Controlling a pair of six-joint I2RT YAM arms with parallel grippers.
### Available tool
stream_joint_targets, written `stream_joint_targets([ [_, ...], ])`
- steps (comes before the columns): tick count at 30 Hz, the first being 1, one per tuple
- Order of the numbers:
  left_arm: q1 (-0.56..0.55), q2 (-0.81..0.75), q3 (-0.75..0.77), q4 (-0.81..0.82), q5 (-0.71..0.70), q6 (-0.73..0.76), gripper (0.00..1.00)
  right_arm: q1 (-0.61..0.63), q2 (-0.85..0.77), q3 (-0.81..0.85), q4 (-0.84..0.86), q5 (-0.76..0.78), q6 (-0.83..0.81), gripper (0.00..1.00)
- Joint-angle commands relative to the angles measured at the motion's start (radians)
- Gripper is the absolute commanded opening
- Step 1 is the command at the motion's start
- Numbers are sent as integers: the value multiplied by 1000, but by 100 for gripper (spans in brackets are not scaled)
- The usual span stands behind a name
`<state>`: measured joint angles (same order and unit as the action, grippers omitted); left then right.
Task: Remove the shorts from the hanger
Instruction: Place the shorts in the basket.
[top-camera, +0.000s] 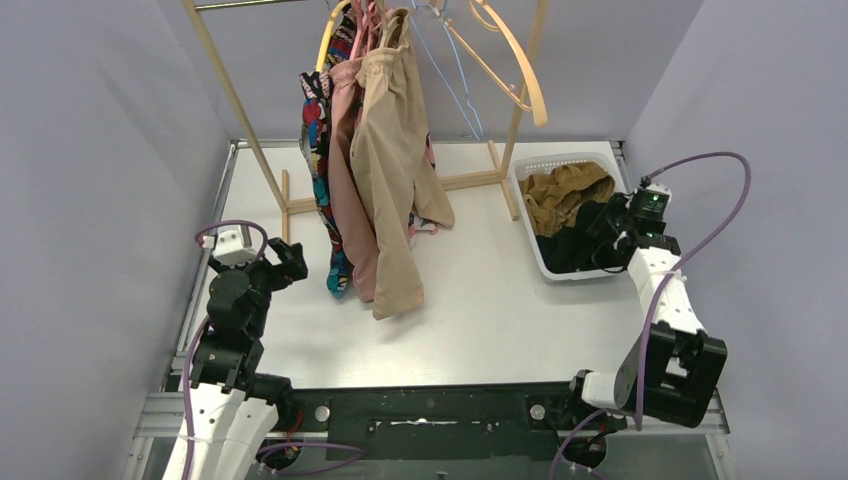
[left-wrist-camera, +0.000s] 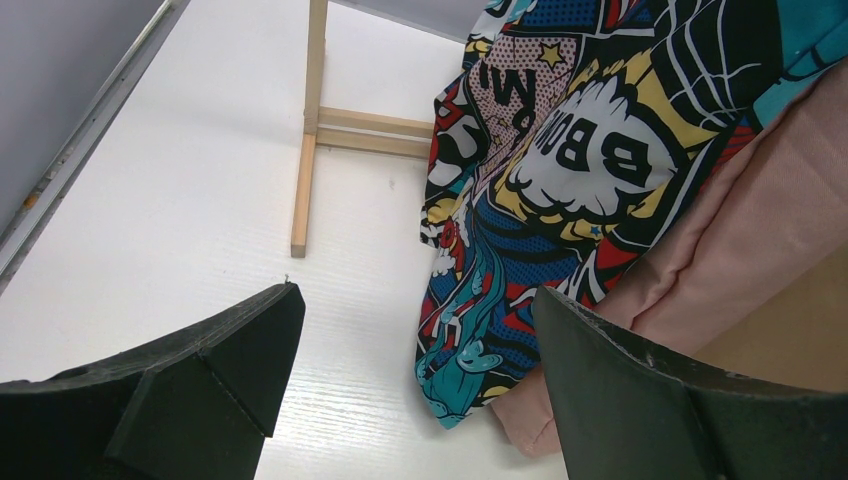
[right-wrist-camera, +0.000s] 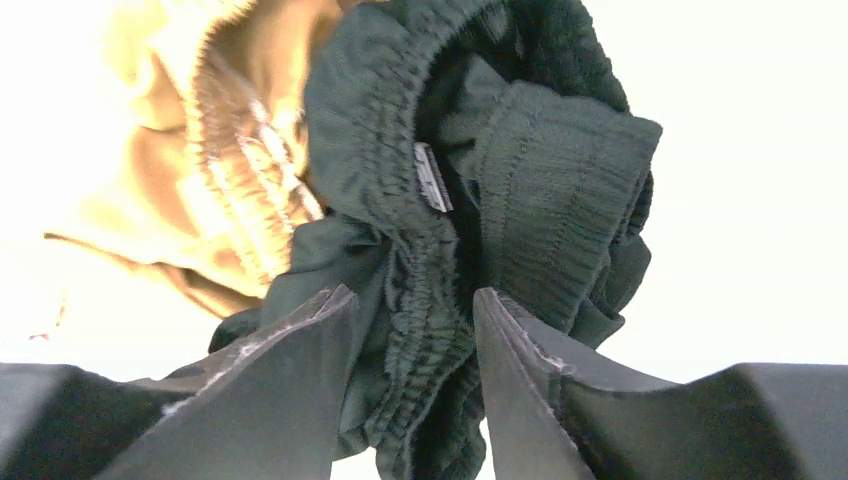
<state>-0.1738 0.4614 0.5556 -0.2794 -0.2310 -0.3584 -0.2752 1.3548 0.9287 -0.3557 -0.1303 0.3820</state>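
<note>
Both arm bases sit at the near edge of the white table (top-camera: 480, 300). On the left, the left gripper (top-camera: 285, 262) is well above the table, its fingers wide apart and holding nothing. Its own camera shows the left gripper (left-wrist-camera: 415, 310) right next to the hanging clothes, and also a wooden foot of the rack (left-wrist-camera: 305, 150), flat on the table. Up close you can see the comic-print shorts (left-wrist-camera: 560, 150) with big letters on them, and the dusty pink shorts (left-wrist-camera: 740, 230) just behind. From above, the comic-print shorts (top-camera: 318, 150), the dusty pink shorts (top-camera: 350, 200) and the beige shorts (top-camera: 390, 180) all hang down from the wooden rack (top-camera: 225, 90) at the far side. Only this top view shows the bare wooden hanger (top-camera: 520, 70) to their right. Farther right stands a white basket (top-camera: 528, 225) with the mustard shorts (top-camera: 565, 195) and the black shorts (top-camera: 565, 250) inside. The right gripper (top-camera: 605, 228) reaches into it. Its camera shows the right gripper (right-wrist-camera: 412, 300) half open, with the stretchy waistband of the black shorts (right-wrist-camera: 540, 170) bunched between the fingers. I cannot tell if it is squeezing them or has let go. A small tag shows on that waistband, and the mustard shorts (right-wrist-camera: 170, 160) lie to the left.
</note>
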Motion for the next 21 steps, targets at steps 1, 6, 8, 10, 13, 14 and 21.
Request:
stream_joint_targets([
  [1,10,2,9,63,0,-1,86,4,-141,52,-16,-20,-29,50],
  [6,10,8,10,63,5,-1,86,11,-260,-31,31,-130,-7,58],
  [8,11,11,13,61,3,-2,86,16,-321,-108,80,-222,27,62],
  [10,12,11,18,54,-2,-4,86,33,-395,-213,178,-345,71,69],
  [13,13,9,18,55,-4,-5,86,78,-469,-285,311,-492,77,76],
  [14,13,8,17,55,-4,-5,86,100,-477,-274,317,-517,57,77],
  [21,14,5,19,54,-3,-7,86,326,-514,-245,310,-487,-93,79],
])
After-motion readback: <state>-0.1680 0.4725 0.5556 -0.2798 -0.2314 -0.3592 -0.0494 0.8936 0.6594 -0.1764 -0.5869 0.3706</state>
